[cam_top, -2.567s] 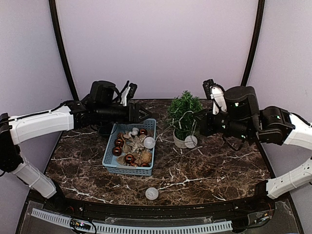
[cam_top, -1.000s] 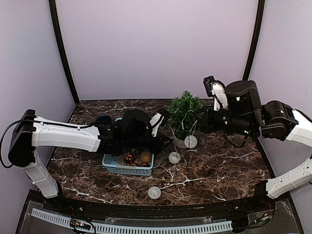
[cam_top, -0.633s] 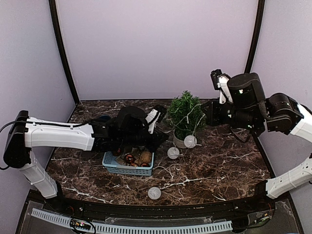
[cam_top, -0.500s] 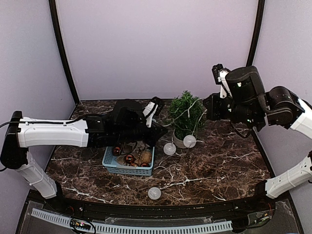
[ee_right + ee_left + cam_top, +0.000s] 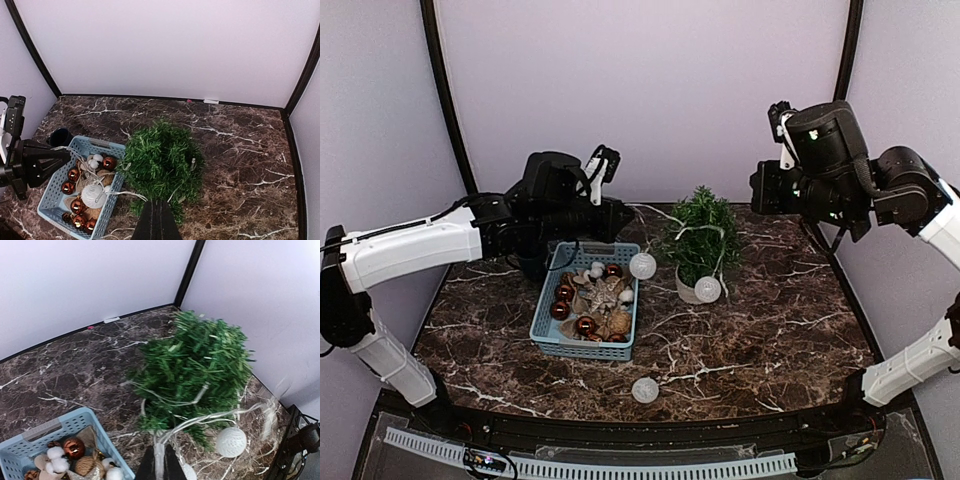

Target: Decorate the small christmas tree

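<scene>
A marble-patterned table (image 5: 770,340) seen from above. Nearest the front edge lies a loose white ball (image 5: 644,390). Behind it, left of centre, a blue basket (image 5: 547,312) holds copper baubles (image 5: 585,326), cotton puffs and pinecones. A second ball (image 5: 642,265) hangs from a white cord (image 5: 652,211) over the basket's far right corner. Just right of the basket stands the small green tree (image 5: 700,238), upright in its white pot (image 5: 688,290), with a third ball (image 5: 707,289) against the pot. The cord drapes across the branches. The left gripper (image 5: 161,455), raised above the basket's far end, is pinched together on the cord. The right gripper (image 5: 156,212), high beyond the tree, is closed and empty. A dark cup (image 5: 61,136) sits left of the basket's far end.
</scene>
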`<move>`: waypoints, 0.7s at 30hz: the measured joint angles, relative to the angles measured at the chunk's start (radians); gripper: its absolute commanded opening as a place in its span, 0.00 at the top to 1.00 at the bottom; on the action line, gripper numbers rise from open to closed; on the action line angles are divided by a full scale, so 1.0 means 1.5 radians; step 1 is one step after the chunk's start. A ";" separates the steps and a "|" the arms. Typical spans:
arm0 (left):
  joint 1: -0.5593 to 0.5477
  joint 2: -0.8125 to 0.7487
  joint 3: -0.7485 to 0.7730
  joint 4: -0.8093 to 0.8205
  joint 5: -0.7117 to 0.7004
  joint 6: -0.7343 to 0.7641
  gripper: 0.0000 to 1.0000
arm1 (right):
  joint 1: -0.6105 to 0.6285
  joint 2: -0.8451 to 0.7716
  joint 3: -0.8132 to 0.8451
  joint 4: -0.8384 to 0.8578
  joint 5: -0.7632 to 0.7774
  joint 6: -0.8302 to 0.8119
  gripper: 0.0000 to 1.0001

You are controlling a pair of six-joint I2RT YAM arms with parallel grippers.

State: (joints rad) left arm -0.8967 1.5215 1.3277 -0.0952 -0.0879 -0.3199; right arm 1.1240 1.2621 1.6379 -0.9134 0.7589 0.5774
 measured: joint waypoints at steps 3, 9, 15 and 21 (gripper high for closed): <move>0.035 0.005 0.019 -0.021 0.017 0.003 1.00 | -0.013 0.012 0.025 -0.021 0.003 -0.002 1.00; 0.070 0.052 0.105 -0.027 0.068 0.028 1.00 | -0.026 0.041 0.045 -0.026 -0.009 -0.015 1.00; 0.077 0.083 0.122 -0.029 0.118 0.061 1.00 | -0.030 -0.008 -0.149 0.149 -0.162 -0.059 0.59; 0.077 0.086 0.122 -0.034 0.147 0.078 1.00 | -0.030 -0.029 -0.376 0.326 -0.271 -0.055 0.50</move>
State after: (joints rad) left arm -0.7807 1.6505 1.5112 -0.1463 0.1322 -0.2028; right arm 1.0798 1.2186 1.0740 -0.4252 0.3531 0.4953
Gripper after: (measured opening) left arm 0.025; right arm 0.447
